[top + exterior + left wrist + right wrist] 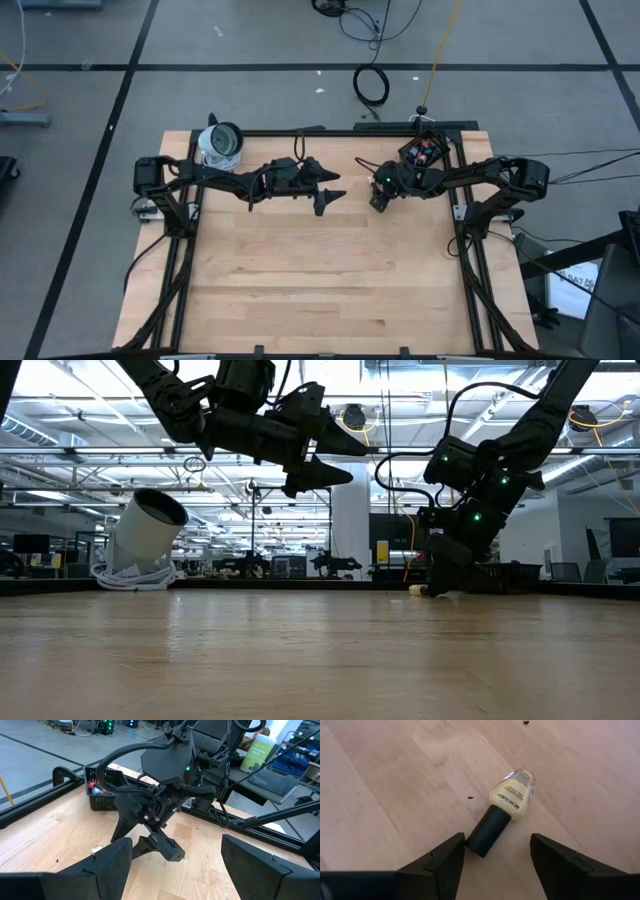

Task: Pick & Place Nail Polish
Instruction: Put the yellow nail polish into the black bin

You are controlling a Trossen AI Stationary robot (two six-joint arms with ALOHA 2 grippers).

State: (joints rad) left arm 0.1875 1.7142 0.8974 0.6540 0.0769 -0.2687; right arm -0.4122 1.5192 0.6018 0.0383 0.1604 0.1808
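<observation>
1. Right gripper [492,857]: fingers spread, lowered to the table [330,280]; dark cap of a pale yellow nail polish bottle [506,805] lies between the tips, ungripped. In the high view, at about 1 o'clock from table centre.
2. Left gripper [330,190]: fingers apart, empty, raised at 12 o'clock.
3. Black basket [424,152]: back right corner, holding more bottles.
4. White cylinder [145,532]: tilted, back left.
5. Surface: light wood, black frame; workshop beyond.

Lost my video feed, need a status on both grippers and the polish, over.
Right gripper low at the table, open, straddling a pale yellow nail polish bottle lying on its side. Left gripper open, raised mid-table. Remaining bottles in black box. Nothing blocking.
</observation>
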